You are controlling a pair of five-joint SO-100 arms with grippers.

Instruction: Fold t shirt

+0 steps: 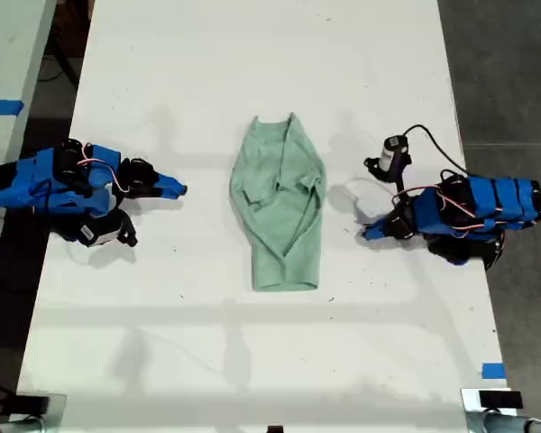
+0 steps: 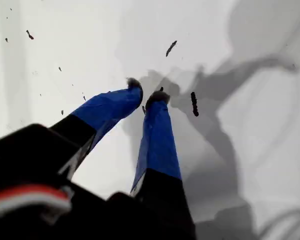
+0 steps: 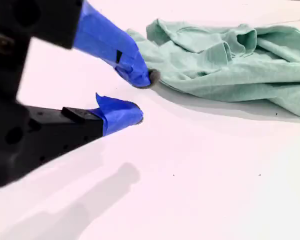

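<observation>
One arm (image 1: pixel 63 185) at the exterior view's left and another arm (image 1: pixel 469 212) at its right flank the t shirt (image 1: pixel 279 212), which lies crumpled mid-worktop (image 1: pixel 252 361). First wrist view: my first pincer (image 2: pixel 146 91), tips virtually together, empty. Second wrist view: my second pincer (image 3: pixel 140 97), jaws apart, empty, near the t shirt's edge.

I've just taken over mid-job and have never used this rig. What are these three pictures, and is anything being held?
The exterior view looks down on a white table. One blue arm sits at that view's left and the other blue arm at its right. A wrinkled mint-green t shirt lies between them. The other two pictures come from cameras on the grippers. My first gripper is nearly closed over bare table. My second gripper is open, close beside the t shirt. Nothing is held.
</observation>
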